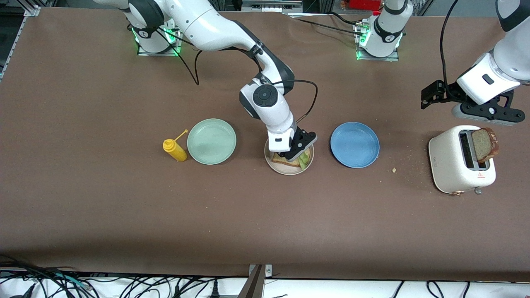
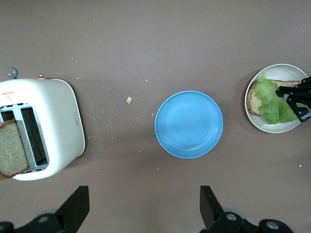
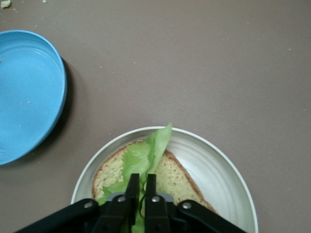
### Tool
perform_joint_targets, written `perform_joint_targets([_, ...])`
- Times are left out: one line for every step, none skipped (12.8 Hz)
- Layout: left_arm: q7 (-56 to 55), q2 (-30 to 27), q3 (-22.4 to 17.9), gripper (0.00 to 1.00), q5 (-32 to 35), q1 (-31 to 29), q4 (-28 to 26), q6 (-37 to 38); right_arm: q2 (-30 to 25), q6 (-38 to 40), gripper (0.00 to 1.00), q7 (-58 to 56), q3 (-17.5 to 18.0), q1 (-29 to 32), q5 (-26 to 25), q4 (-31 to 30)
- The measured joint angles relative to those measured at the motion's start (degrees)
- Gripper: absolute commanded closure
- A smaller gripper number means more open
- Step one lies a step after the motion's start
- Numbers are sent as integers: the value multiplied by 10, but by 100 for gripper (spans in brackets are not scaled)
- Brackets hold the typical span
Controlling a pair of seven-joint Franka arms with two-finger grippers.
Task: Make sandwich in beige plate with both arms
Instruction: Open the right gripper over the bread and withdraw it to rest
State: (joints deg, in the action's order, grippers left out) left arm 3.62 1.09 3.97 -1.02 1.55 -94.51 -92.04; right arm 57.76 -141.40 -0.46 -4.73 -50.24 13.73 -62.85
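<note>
The beige plate (image 1: 285, 171) lies mid-table between a mint-green and a blue plate. On it is one bread slice (image 1: 285, 160) with a green lettuce leaf (image 1: 305, 159) lying across it. My right gripper (image 1: 299, 154) is low over the plate; in the right wrist view its fingers (image 3: 141, 177) are shut on the lettuce leaf (image 3: 146, 155) above the bread (image 3: 180, 177) and plate (image 3: 228, 170). My left gripper (image 1: 488, 111) hangs open and empty over the table beside the toaster (image 1: 455, 161), where a second bread slice (image 1: 485, 144) stands in a slot. The left wrist view shows its wide-apart fingers (image 2: 77, 206).
The blue plate (image 1: 355, 145) lies between the beige plate and the toaster. The mint-green plate (image 1: 211, 141) and a yellow mustard bottle (image 1: 174, 150) lie toward the right arm's end. Crumbs (image 1: 393, 169) are scattered near the toaster.
</note>
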Motion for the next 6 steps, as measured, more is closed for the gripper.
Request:
perform_joint_targets([0,0,0,0,0,0,0,0,1,0,0,-6,-1,1,0,-1])
perform_joint_targets([0,0,0,0,0,0,0,0,1,0,0,-11,-2,1,0,-1])
perform_joint_targets([0,0,0,0,0,0,0,0,0,3,0,-16,-5,1,0,-1])
perform_joint_targets([0,0,0,0,0,0,0,0,0,12,0,-29,-11,1,0,-3])
perform_joint_targets([0,0,0,0,0,0,0,-1,-2,23,0,-50,-21,1,0,-8])
perform_joint_targets([0,0,0,0,0,0,0,-2,-7,33,0,-72,-32,2,0,-17])
